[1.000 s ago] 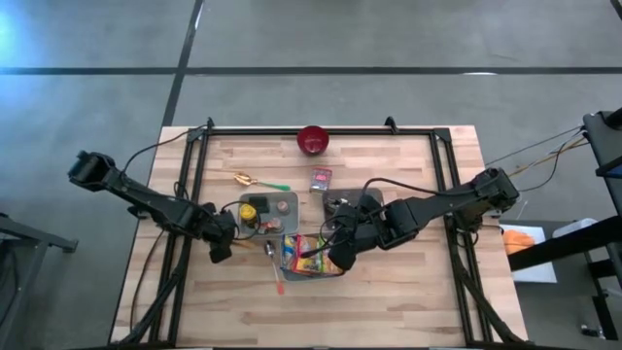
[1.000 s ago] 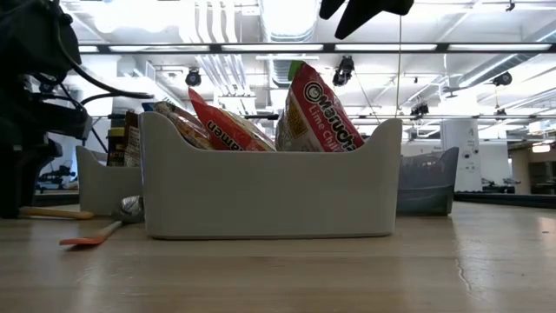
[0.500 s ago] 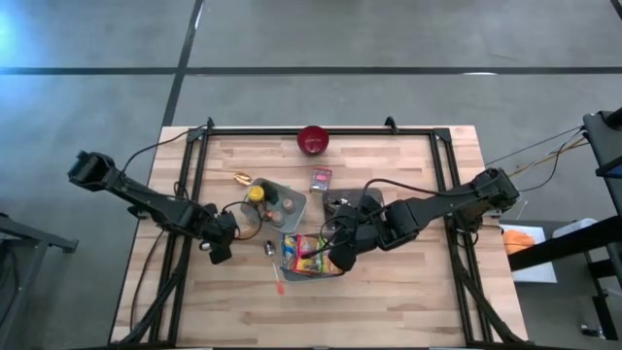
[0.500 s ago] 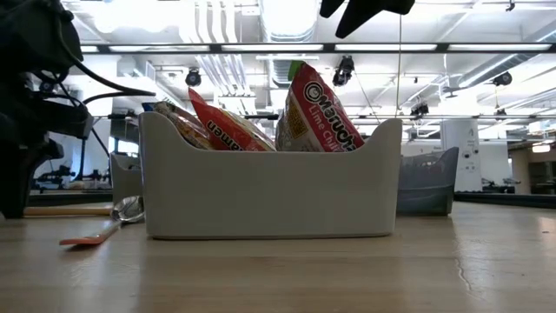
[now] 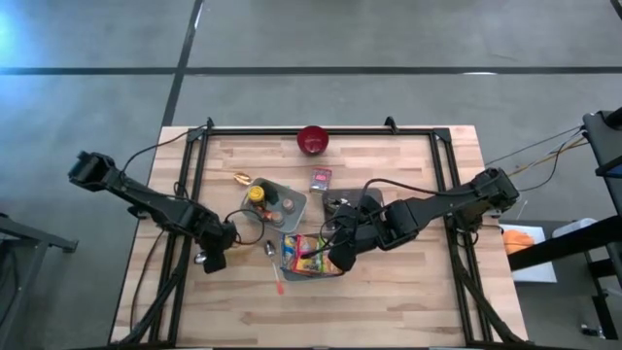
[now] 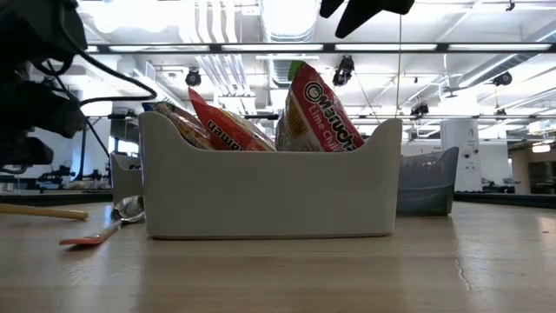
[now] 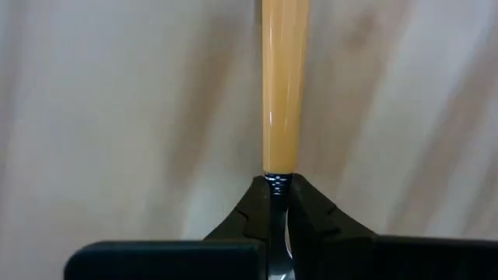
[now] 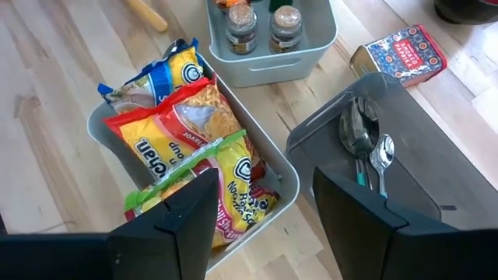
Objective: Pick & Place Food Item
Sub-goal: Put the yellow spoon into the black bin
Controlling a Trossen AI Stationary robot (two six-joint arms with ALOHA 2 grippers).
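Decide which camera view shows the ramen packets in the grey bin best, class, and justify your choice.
The right wrist view: it looks down into the grey bin and shows the ramen packets laid out, wrappers legible. The low view shows only their tops above the bin wall. The high view shows a small colourful patch. The left wrist view shows none.

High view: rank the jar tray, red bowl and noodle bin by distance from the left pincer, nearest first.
From the left pincer, at the table's left edge:
1. Jar tray, just up and right of it.
2. Noodle bin, farther right, under the right pincer.
3. Red bowl, at the far edge, centre.
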